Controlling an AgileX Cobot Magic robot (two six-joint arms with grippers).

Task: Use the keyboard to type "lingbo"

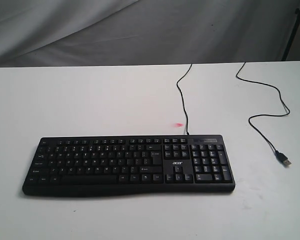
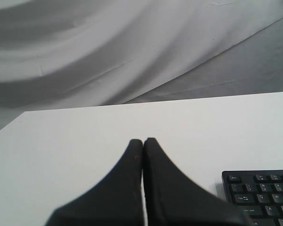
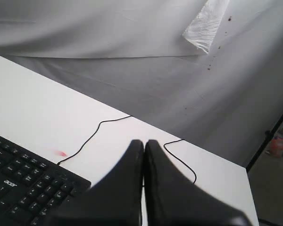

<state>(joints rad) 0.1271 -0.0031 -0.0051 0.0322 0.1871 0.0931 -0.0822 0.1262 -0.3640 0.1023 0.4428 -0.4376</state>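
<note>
The keyboard lies flat on the white table. Its cable leaves the back edge of the keyboard and ends in a USB plug beyond the number pad side. The left end effector is clenched and empty, off the keyboard's Esc corner. The right end effector is also clenched and empty, off the number pad end.

White table, plain matte top. Black keyboard lies flat on the near half, toward 6 o'clock, with its long edge parallel to the front edge. Thin black cable leaves the keyboard's rear edge, heads to 12 o'clock and passes over the far edge. A second run enters at 1 o'clock, curves, and ends in a USB plug lying loose at 3 o'clock, apart from the keyboard. Small pink spot on the bare top just behind the keyboard — nature unclear.
</note>
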